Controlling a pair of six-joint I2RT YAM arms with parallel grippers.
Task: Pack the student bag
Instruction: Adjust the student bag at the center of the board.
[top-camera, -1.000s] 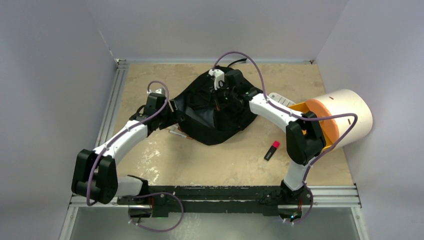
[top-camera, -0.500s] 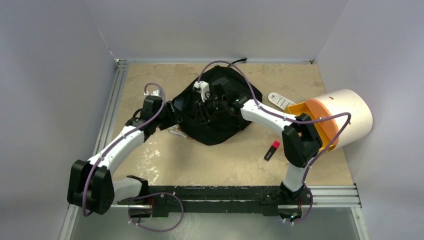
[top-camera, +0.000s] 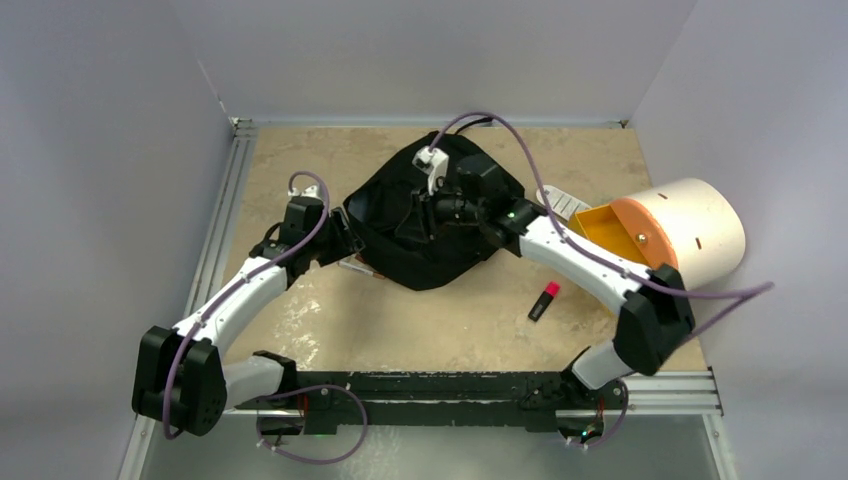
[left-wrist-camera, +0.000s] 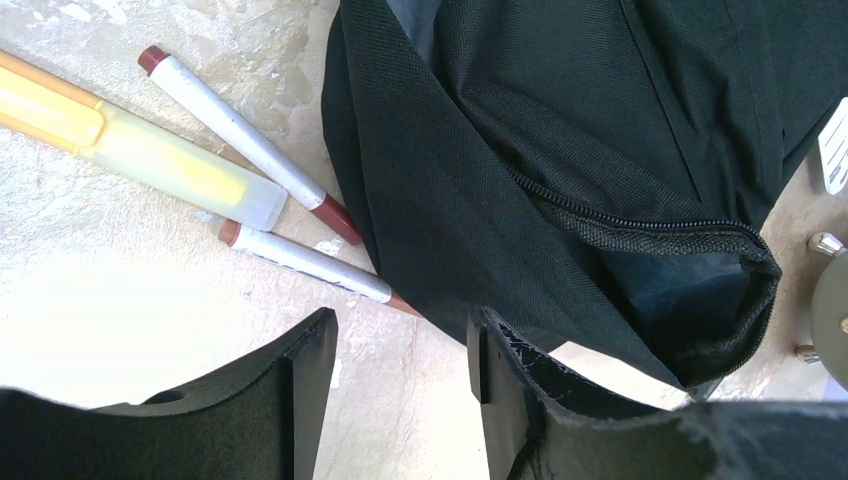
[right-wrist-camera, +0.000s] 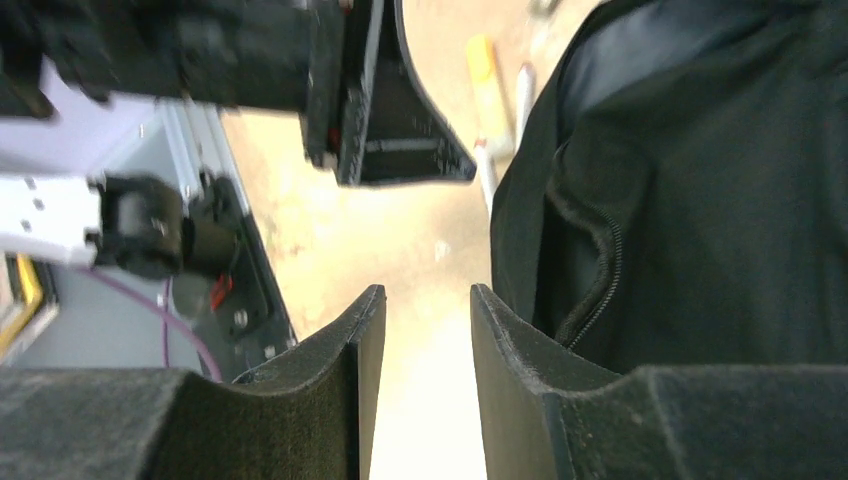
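Note:
The student bag (top-camera: 425, 250) is a black fabric backpack lying in the middle of the table. Its zipper edge and grey lining show in the left wrist view (left-wrist-camera: 600, 180). It fills the right side of the right wrist view (right-wrist-camera: 700, 200). My left gripper (top-camera: 343, 236) is open and empty, low over the table at the bag's left edge (left-wrist-camera: 400, 320). My right gripper (top-camera: 425, 212) is open and empty above the bag's left part (right-wrist-camera: 428, 292), facing the left gripper (right-wrist-camera: 385, 110).
A yellow highlighter (left-wrist-camera: 140, 150) and two silver pens (left-wrist-camera: 240, 140) lie by the bag's left edge, one pen partly under it. A red-capped marker (top-camera: 544, 300) lies right of the bag. A white flat item (top-camera: 562, 203) and a cream-and-orange cylinder (top-camera: 680, 225) are at the right.
The right arm's elbow has swung out right and down while its wrist stayed over the bag, shifting left then back. The left gripper has stayed at the bag's left edge.

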